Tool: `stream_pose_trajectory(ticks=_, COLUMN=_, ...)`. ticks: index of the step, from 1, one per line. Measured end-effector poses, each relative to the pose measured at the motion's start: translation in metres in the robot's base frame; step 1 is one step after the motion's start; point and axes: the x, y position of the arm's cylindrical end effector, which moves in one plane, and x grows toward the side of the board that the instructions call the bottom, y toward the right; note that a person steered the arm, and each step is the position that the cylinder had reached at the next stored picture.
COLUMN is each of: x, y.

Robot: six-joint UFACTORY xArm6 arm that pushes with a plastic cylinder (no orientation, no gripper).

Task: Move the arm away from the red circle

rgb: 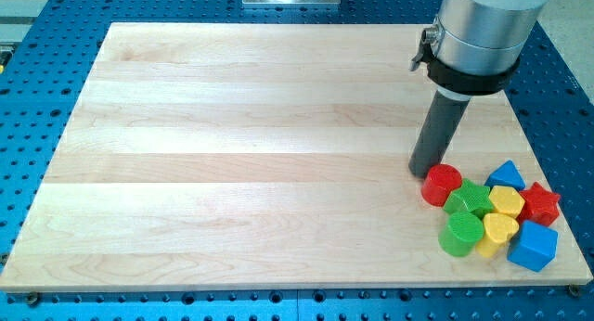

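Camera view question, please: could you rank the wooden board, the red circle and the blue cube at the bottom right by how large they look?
1. Wooden board, by far the largest.
2. Blue cube.
3. Red circle, just right of my tip.
The last two look close, and the cube sits nearer the view's bottom, so that order is unsure.

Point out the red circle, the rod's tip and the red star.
red circle (442, 183), camera view, on its top face.
my tip (423, 172), camera view, the rod's very end, beside the red circle.
red star (541, 204), camera view, on its centre.

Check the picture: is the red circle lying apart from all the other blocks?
No: the red circle touches the green star at the cluster's left edge.
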Motion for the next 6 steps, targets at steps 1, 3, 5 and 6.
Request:
stream_pose_trajectory(ticks=1, x=0.000, y=0.000)
stream_pose_trajectory(ticks=3, x=-0.115, y=0.030)
stream_pose_trajectory(ticks=5, x=-0.047, y=0.179)
stream_pose_trajectory(ticks=6, x=-0.028, y=0.189)
